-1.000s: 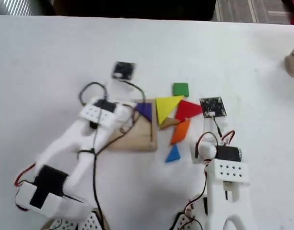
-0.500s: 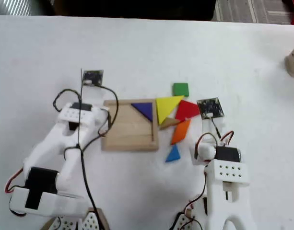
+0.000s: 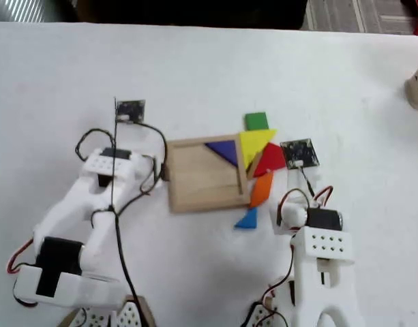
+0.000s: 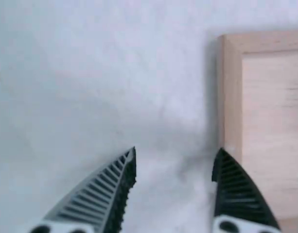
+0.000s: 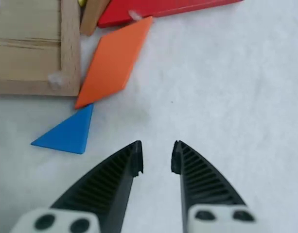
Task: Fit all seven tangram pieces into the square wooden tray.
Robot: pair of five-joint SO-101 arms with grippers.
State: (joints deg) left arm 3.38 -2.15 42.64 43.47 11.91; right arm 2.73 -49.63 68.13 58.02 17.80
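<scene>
The square wooden tray (image 3: 195, 184) lies mid-table with a purple triangle (image 3: 224, 151) in its far right corner. A yellow triangle (image 3: 256, 144) lies against the tray's right rim. Beside that rim lie a green square (image 3: 256, 121), a red triangle (image 3: 271, 158), an orange parallelogram (image 3: 261, 189) and a blue triangle (image 3: 247, 219). My left gripper (image 4: 177, 165) is open at the tray's left rim (image 4: 229, 97), one fingertip (image 4: 222, 167) against it. My right gripper (image 5: 157, 156) is narrowly open and empty over bare table, near the blue triangle (image 5: 66, 133) and the orange parallelogram (image 5: 112, 60).
A brown piece (image 5: 93, 17) pokes out between the tray rim (image 5: 70, 48) and the red triangle (image 5: 158, 8). A beige perforated object (image 3: 417, 85) stands at the table's right edge. Loose cables (image 3: 116, 204) trail along the left arm.
The left arm drew back from over the tray to its left side. The tray then slid right, up against the yellow, red and orange pieces. The right arm stayed still.
</scene>
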